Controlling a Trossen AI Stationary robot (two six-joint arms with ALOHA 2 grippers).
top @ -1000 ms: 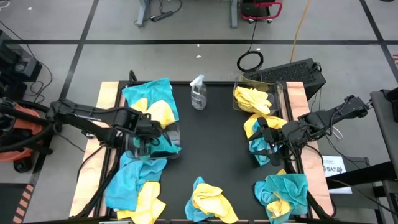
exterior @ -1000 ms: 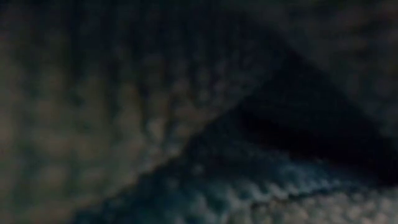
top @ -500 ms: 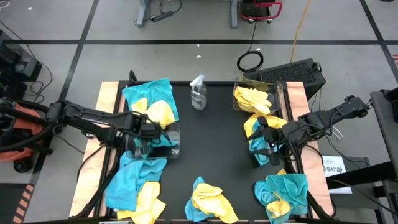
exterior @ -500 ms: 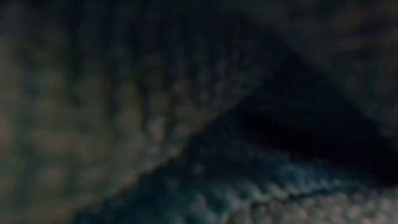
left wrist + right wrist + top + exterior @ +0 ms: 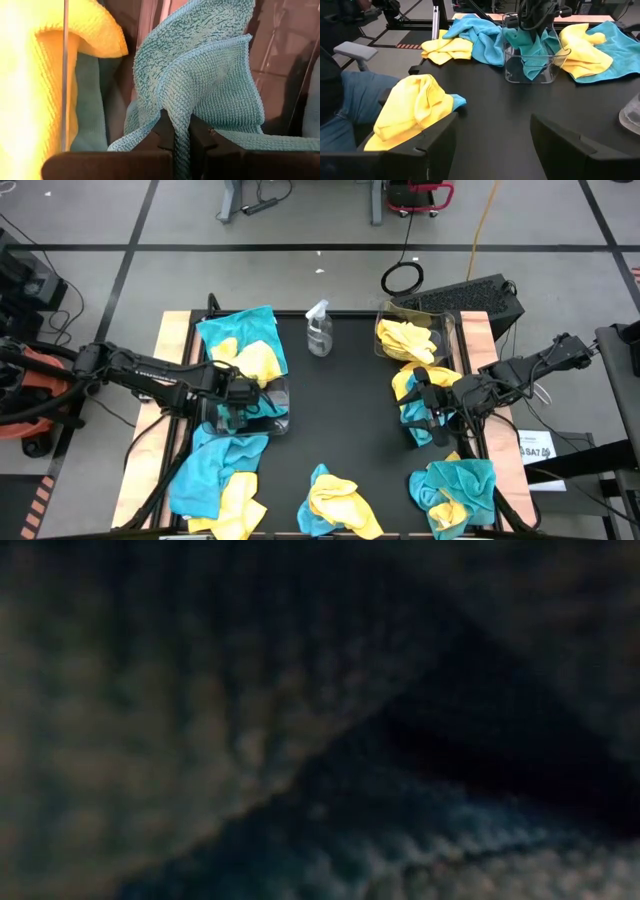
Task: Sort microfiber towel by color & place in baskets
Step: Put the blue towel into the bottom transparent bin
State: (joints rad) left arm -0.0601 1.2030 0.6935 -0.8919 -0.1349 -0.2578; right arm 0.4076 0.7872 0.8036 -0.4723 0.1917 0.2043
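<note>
My left gripper stands over the clear left basket, shut on a teal-blue towel that sits in that basket. The clear right basket at the far right holds yellow towels. My right gripper is high above the table near the table's right edge with its fingers partly open. A yellow towel lies just beside one of those fingers, with teal under it. The low view shows only dark cloth pressed close to the lens. My left gripper pinches a raised fold of the teal-blue towel between its two fingers, with more than one layer in the gap. It comes from above, pointing down into the left basket. The towel hangs below it into the basket.
Mixed teal and yellow towels lie in heaps at the far left, near left, near middle and near right. A clear spray bottle stands at the far middle. Bare black table top lies between the arms.
The left gripper has moved down over the left basket. The teal cloth that showed spread at the basket's right side now lies drawn in under the gripper. The right arm has kept still.
</note>
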